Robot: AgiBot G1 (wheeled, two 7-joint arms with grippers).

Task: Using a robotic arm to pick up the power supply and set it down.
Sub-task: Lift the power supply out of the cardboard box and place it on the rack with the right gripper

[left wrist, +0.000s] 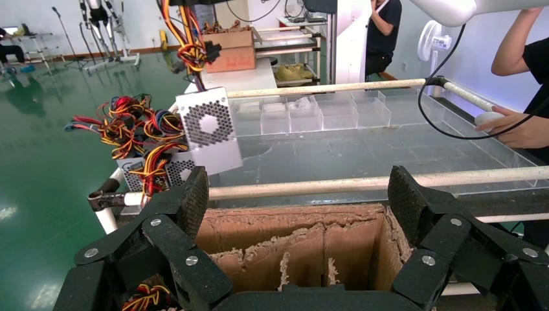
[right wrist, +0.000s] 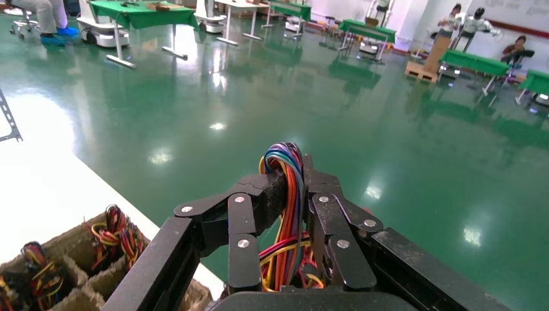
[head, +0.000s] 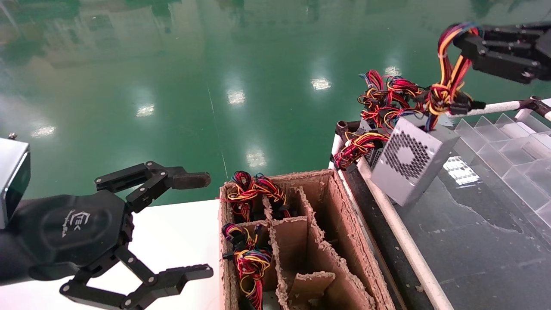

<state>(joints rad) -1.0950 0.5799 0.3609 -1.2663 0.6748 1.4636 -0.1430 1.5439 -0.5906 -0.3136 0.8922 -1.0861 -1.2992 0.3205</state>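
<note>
The right gripper [head: 467, 43] is clamped on the wire loop [right wrist: 285, 194] of the power supply [head: 409, 161]; in the right wrist view the coloured wires run straight up between the closed fingers [right wrist: 243, 217]. The grey box hangs below the gripper, tilted, its fan grille facing the robot, its lower corner close over the dark belt [head: 473, 241]. Whether that corner touches the belt cannot be told.

The hold is on wires only, so the box can swing or twist as the arm moves, and the bundle might slide through the fingers. A swinging box could strike the white rail [head: 400, 232] just beside it, or catch on the other supplies [head: 379, 103] parked behind it, whose red and yellow wires lie very near the hanging wires. Tangled wires would drag a neighbour along. Set down while tilted, the box could tip over.

Farther from the gripper, beyond the rail, stands a cardboard crate [head: 340, 224] with ragged dividers; three of its cells hold more wire bundles [head: 247, 258], while the cells nearest the rail look empty. Clear plastic bins [head: 512, 155] line the belt's other side. A person's hand [left wrist: 518, 129] rests at the belt's far edge in the left wrist view, within the working area.

The left gripper [head: 189, 224] hovers spread wide over the white table [head: 181, 241], beside the crate.
</note>
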